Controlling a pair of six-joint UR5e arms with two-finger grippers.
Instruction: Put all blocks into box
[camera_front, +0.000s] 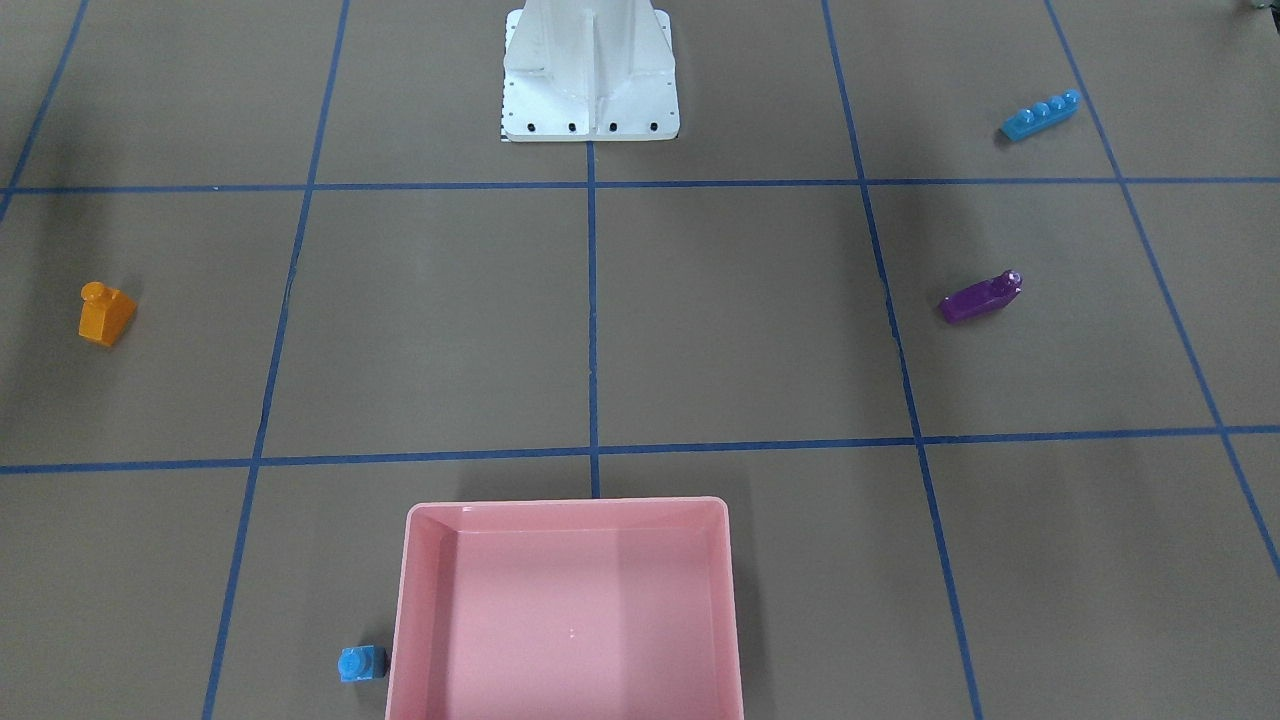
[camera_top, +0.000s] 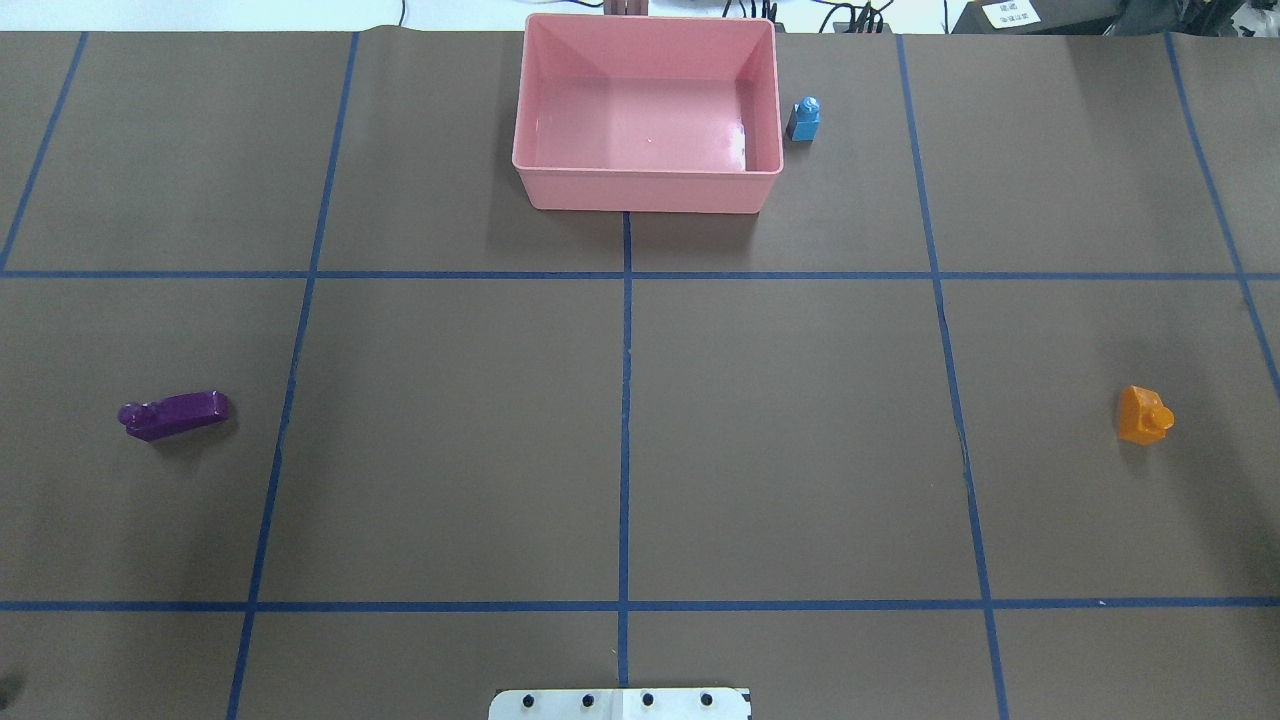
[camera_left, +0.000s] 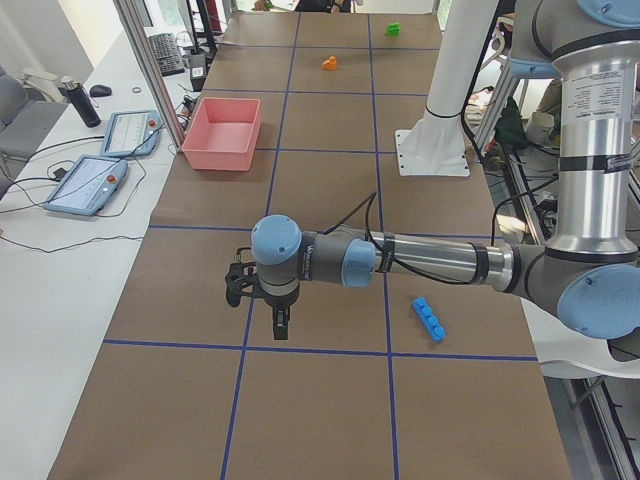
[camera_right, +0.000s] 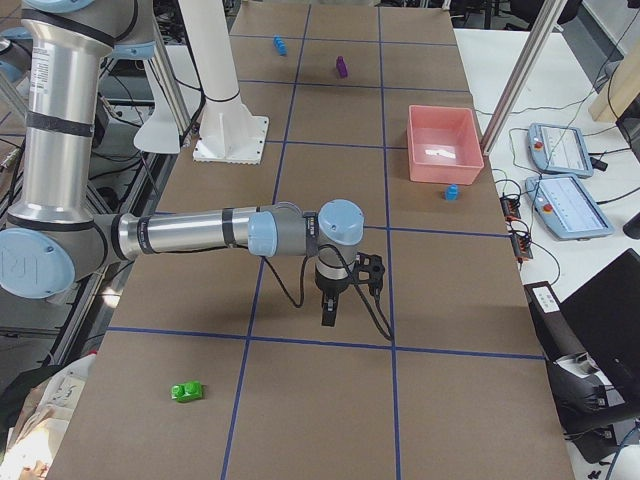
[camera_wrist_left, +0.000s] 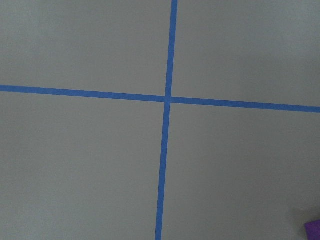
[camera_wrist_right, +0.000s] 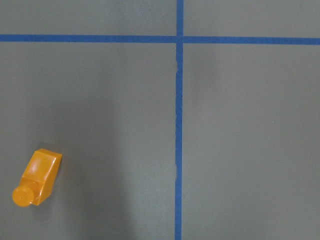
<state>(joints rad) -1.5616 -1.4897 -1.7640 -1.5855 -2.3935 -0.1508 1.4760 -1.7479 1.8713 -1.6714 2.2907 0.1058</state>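
**Status.** The box holds nothing. It sits at the far edge of the bench from the robot, on the centre line. All five bricks lie loose on the bench.

**Grippers.** The left gripper and right gripper hang fingers-down above the bench. Each shows only in a side view, so I cannot tell whether either is spread or pressed together.

**Locations.**
- The purple brick is out on the robot's left.
- The orange brick is out on its right.
- The long light-blue brick is on the left, nearer the robot's base.
- The green brick is at the near right end of the bench.
- The small light-blue cube is just beside the box's right wall.

**Risks, as judged.**
1. Cube: there is little room between it and the box wall. A descending finger may strike the rim and shove the box towards the bench edge.
2. Orange brick: the fingers may slide off its sloped face, and the brick could squirt out as they close.
3. Purple brick: it appears to lie on its side, and only a sliver of it shows at the corner of the left wrist view. A straight descent from here would likely miss it.
4. Green brick: it lies outside the overhead view, so it may be overlooked.
5. Both arms deliver to the same box, so they may clash above it.
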